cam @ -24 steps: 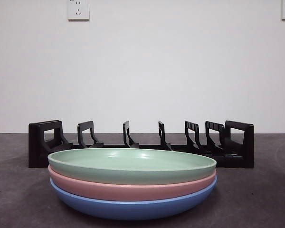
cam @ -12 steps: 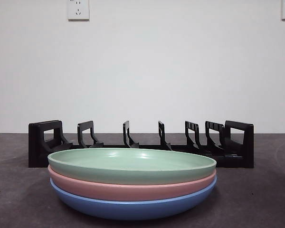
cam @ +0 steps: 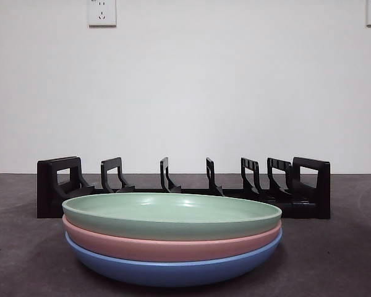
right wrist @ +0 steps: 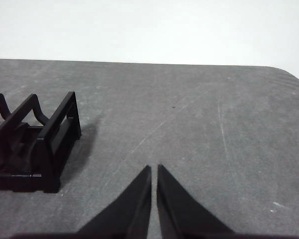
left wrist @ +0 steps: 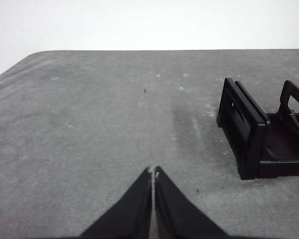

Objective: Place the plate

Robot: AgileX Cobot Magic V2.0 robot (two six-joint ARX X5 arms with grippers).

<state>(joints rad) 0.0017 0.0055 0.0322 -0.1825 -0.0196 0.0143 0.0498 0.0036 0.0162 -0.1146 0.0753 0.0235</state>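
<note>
A green plate (cam: 172, 213) lies on top of a pink plate (cam: 173, 246), which lies on a blue plate (cam: 173, 269), stacked near the front of the table. Behind them stands an empty black plate rack (cam: 183, 187) with several upright dividers. Its left end shows in the left wrist view (left wrist: 261, 134) and its right end in the right wrist view (right wrist: 35, 144). My left gripper (left wrist: 153, 172) is shut and empty above bare table left of the rack. My right gripper (right wrist: 154, 168) is shut and empty above bare table right of the rack. Neither gripper shows in the front view.
The grey table (cam: 340, 260) runs back to a white wall with two sockets (cam: 102, 12). The table's rounded far corners show in the wrist views (left wrist: 35, 55).
</note>
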